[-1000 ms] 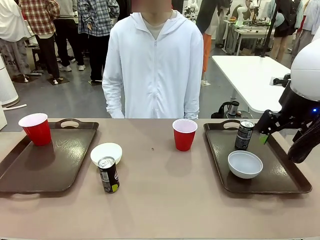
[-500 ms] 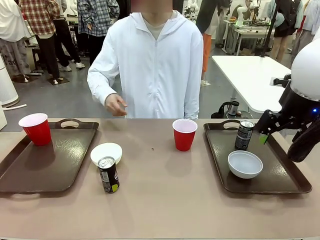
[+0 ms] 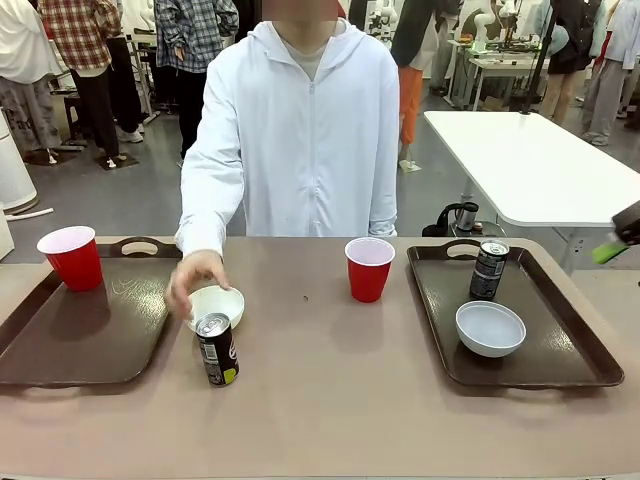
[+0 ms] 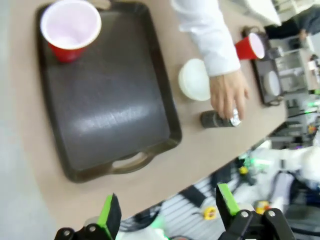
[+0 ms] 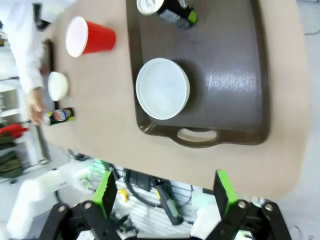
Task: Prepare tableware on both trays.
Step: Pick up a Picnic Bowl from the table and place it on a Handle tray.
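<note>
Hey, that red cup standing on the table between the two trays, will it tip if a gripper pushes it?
The red cup looks empty, its white inside bare, so probably light and quick to slide. It stands on its narrower base, so a high push would likely topple it.

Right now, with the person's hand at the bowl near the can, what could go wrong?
1. The person's hand is at the cream bowl, right beside the upright can; moving the bowl could tip that can.
2. The left claw is open and raised; if it came down for the can now, it might strike that hand.
</note>
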{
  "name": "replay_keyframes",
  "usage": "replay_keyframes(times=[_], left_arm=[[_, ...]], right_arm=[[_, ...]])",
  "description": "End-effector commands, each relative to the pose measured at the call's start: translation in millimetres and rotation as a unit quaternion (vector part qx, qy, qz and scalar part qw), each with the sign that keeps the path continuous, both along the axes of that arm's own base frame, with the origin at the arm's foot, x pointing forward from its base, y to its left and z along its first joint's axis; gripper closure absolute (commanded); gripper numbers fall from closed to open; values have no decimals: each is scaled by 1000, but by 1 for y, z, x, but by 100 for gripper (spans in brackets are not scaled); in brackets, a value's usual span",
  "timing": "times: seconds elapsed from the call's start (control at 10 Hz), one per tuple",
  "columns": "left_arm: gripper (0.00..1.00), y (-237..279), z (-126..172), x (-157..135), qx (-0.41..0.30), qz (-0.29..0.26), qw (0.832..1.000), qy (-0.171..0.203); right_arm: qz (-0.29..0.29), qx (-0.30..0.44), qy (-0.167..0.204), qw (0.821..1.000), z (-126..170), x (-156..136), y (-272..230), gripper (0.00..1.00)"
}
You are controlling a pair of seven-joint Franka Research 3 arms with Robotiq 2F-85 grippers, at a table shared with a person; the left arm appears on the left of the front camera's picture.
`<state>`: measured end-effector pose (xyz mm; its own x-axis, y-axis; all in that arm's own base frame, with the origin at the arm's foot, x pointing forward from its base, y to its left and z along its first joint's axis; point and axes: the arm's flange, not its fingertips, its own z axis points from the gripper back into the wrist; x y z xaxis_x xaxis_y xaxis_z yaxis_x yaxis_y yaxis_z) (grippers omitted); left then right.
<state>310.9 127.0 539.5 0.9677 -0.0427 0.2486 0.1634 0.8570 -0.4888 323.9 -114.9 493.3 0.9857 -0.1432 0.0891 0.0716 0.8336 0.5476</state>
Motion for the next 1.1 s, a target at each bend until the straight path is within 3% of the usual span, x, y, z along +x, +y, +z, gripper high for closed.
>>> replay_keyframes(times=[0.0, 0.2, 0.5, 0.7, 1.0], left_arm=[[0, -42, 22, 2, 108, -9, 994, 4], [0, -82, 36, 12, 177, -30, 984, 20], [0, -141, 42, 33, 249, -65, 965, 50], [0, -178, 36, 45, 273, -79, 957, 57], [0, -223, 18, 54, 272, -76, 958, 41]], right_arm=[[18, 76, 9, 997, -13, 25, -27, 0], [74, 120, -12, 990, -32, 28, -47, 0], [167, 170, -89, 967, -57, 25, -59, 0], [145, 182, -74, 970, -75, 28, -70, 0], [129, 185, -57, 973, -90, 30, -77, 0]])
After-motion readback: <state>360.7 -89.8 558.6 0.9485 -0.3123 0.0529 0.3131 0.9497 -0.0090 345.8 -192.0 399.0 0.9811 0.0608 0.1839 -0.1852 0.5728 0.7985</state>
